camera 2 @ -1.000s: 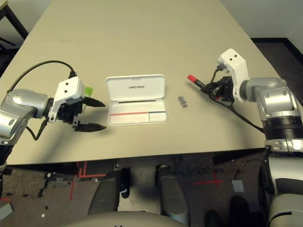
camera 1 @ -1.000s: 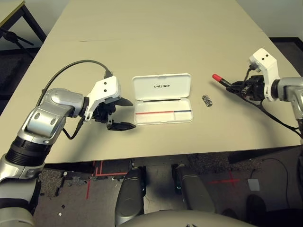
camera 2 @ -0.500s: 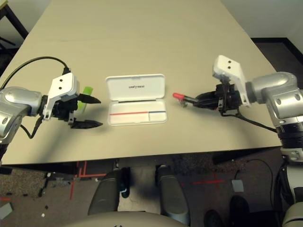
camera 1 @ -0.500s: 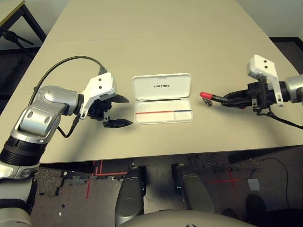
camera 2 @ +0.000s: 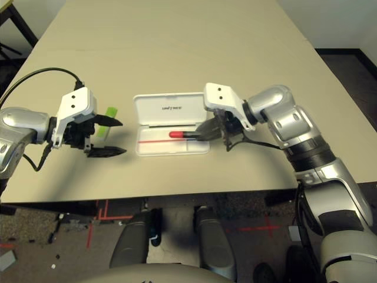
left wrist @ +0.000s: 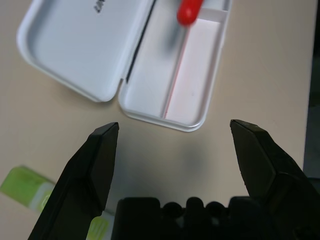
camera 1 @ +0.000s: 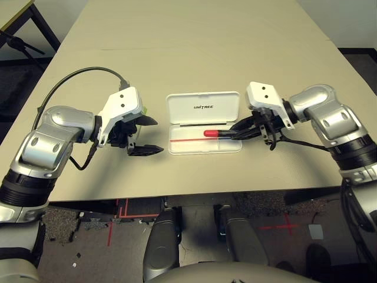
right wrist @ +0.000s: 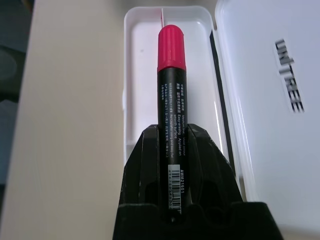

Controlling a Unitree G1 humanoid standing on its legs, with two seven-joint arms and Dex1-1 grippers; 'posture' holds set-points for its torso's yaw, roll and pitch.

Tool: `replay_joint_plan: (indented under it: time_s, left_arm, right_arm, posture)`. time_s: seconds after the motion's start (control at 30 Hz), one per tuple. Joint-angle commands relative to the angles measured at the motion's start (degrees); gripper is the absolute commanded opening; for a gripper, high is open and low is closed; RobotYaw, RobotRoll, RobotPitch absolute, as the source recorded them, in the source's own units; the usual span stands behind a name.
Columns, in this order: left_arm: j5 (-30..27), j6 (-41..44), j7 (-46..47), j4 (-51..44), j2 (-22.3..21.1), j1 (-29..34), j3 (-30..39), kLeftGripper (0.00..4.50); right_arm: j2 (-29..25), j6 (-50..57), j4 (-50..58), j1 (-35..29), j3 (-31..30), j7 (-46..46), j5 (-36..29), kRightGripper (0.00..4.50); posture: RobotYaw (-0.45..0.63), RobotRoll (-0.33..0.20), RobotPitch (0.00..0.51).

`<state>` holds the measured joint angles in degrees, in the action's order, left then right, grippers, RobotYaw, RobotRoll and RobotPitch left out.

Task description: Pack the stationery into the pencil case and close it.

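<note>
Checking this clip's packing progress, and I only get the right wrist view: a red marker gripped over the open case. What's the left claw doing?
Observer: The left claw is open and empty, hovering over the table to the left of the pencil case.
Operator: Is the green piece packed yet?
Observer: No, the light-green piece lies on the table beside that claw, outside the case.

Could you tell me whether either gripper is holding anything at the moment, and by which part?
The right gripper holds the marker by the rear of its black barrel, red cap pointing out over the open pencil case. The left gripper is open and empty.
</note>
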<state>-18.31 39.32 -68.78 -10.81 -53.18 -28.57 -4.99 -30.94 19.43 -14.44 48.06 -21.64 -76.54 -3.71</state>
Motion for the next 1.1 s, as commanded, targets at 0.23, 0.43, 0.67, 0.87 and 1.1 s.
replay_joint_plan:
  time_s: [0.23,0.43,0.67,0.87,1.1]
  left_arm:
    - [-0.7,3.4,2.3,-0.5,-1.1,0.1,1.3,4.50]
    - [-0.5,4.6,3.9,0.4,-1.2,0.1,1.4,4.50]
    - [0.8,8.0,9.9,2.0,0.1,-1.6,1.3,4.50]
    - [0.7,11.4,14.1,4.0,1.4,-3.5,1.3,4.50]
    - [0.7,18.0,20.8,9.8,5.6,-9.2,2.4,4.50]
  right_arm:
    - [5.2,-7.9,-6.6,2.4,-1.9,3.1,4.4,0.53]
    - [6.2,-10.3,-8.8,2.6,-1.9,2.7,4.9,0.53]
    - [6.9,-11.6,-9.3,2.5,-0.7,1.1,3.2,3.07]
    - [6.9,-12.1,-9.1,2.3,1.1,-0.9,0.5,4.49]
    - [5.6,-8.5,-7.6,1.4,4.0,-6.0,-5.2,4.49]
  posture:
    - [0.10,0.000,0.159]
    - [0.10,0.000,0.162]
    - [0.09,0.000,0.162]
    - [0.08,0.000,0.160]
    - [0.05,0.000,0.157]
